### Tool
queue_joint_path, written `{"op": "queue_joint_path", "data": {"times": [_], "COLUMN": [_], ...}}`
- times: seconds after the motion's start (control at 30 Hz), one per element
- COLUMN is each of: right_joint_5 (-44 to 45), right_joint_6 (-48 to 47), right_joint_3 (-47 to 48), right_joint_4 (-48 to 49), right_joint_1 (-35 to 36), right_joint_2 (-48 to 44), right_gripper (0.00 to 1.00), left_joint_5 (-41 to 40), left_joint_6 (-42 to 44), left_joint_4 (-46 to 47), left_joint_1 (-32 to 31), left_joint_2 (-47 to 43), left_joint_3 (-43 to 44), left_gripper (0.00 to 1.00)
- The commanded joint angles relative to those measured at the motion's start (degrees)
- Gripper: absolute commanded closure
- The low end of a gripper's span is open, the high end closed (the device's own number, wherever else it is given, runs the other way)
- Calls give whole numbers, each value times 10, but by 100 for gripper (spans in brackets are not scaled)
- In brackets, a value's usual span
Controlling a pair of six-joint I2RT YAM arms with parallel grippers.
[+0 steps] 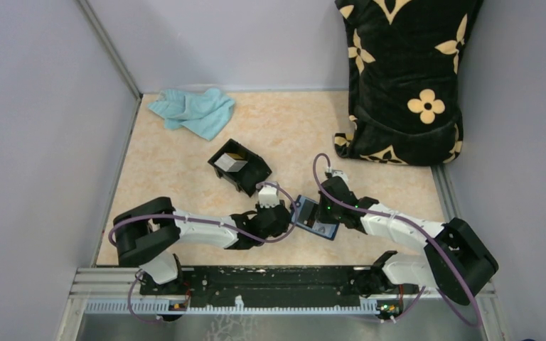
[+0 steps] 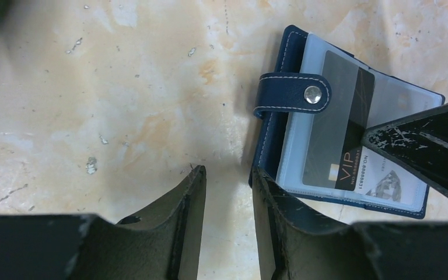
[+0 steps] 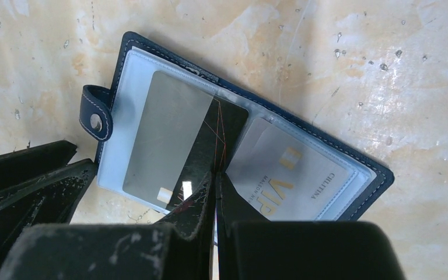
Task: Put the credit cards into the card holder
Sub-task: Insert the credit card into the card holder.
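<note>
The card holder [image 1: 325, 229] lies open on the table, a navy wallet [image 3: 381, 175] with clear sleeves and a snap tab [image 2: 294, 93]. A grey-and-black credit card [image 3: 175, 140] lies across its left sleeve [image 2: 338, 128]. A pale card with gold lettering [image 3: 303, 175] sits in the right sleeve. My right gripper [image 3: 216, 175] is shut, its tips pressed down on the dark card near the fold [image 2: 368, 139]. My left gripper [image 2: 228, 175] is open over bare table with nothing between its fingers. Its right finger [image 2: 265, 198] touches the wallet's left edge.
A black square open-topped box [image 1: 245, 174] holding pale and yellow cards stands just behind the left gripper. A crumpled blue cloth [image 1: 192, 110] lies at the back left. A black flower-patterned cushion [image 1: 405, 78] leans at the back right. Walls close in both sides.
</note>
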Motion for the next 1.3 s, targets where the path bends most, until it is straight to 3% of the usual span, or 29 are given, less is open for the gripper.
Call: {"op": "queue_joint_path", "data": {"times": [0.0,0.97,1.27], "right_joint_5": [-6,-15,1], "right_joint_6": [4,4,-1], "right_joint_3": [-6,11,14], "right_joint_4": [15,50,43], "right_joint_1": [6,7,10], "right_joint_2": [8,33,-23], "right_gripper": [100,100,100], "left_joint_5": [13,43,40], "left_joint_6": [9,-5,-15], "left_joint_4": [14,24,15], "left_joint_1": [3,2,2], "left_joint_2": [19,48,49], "left_joint_3": [7,7,5], "left_gripper": [58,60,59]}}
